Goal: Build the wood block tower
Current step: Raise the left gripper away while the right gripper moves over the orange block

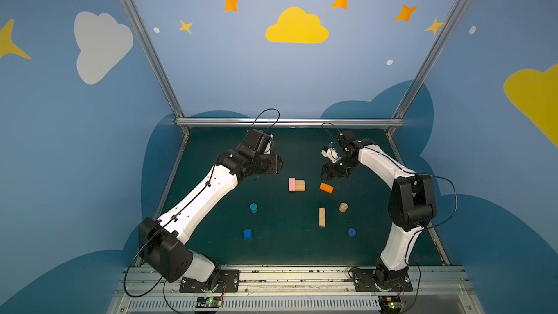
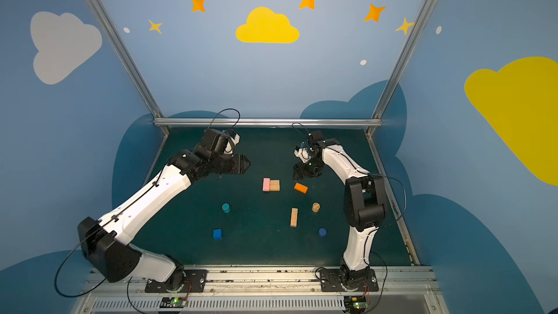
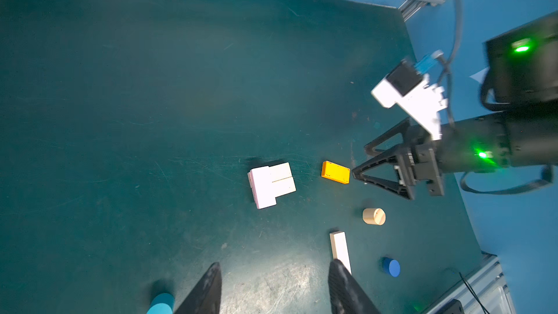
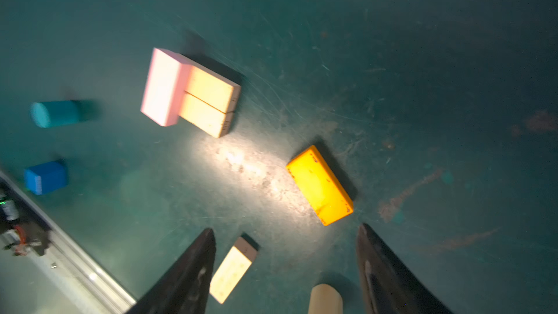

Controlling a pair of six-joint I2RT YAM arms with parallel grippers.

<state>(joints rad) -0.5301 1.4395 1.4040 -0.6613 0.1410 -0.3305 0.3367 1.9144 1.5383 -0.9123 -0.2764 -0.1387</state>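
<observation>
In both top views my left gripper (image 1: 279, 165) hangs above the green mat (image 1: 211, 246), left of the blocks. My right gripper (image 1: 325, 174) hangs just beyond the orange bar (image 1: 326, 188). Mid-mat, the pink bar (image 1: 291, 184) lies crosswise at one end of the two tan bars (image 1: 300, 185), touching them. Nearer my bases, well apart from one another, sit the teal cylinder (image 1: 253, 207), tan cylinder (image 1: 343, 207), single tan bar (image 1: 322, 217), blue cube (image 1: 247, 233) and dark-blue cylinder (image 1: 351, 232).

From my left wrist, my left fingers (image 3: 208, 291) stand moderately apart with only bare mat between them, so I hold nothing. One finger hides the near end of the single tan bar (image 3: 340, 247). Across the mat, my right gripper (image 3: 360, 161) points its tips at the orange bar (image 3: 335, 172), very close. I cannot tell from here whether they touch.

From my right wrist, my right fingers (image 4: 199, 267) are spread wide and empty. The orange bar (image 4: 319, 185) lies flat just ahead of them, apart from both. Farther off sits the pink bar (image 4: 165, 86) against the two tan bars (image 4: 208, 101). I cannot tell whether it rests on them or beside them.
</observation>
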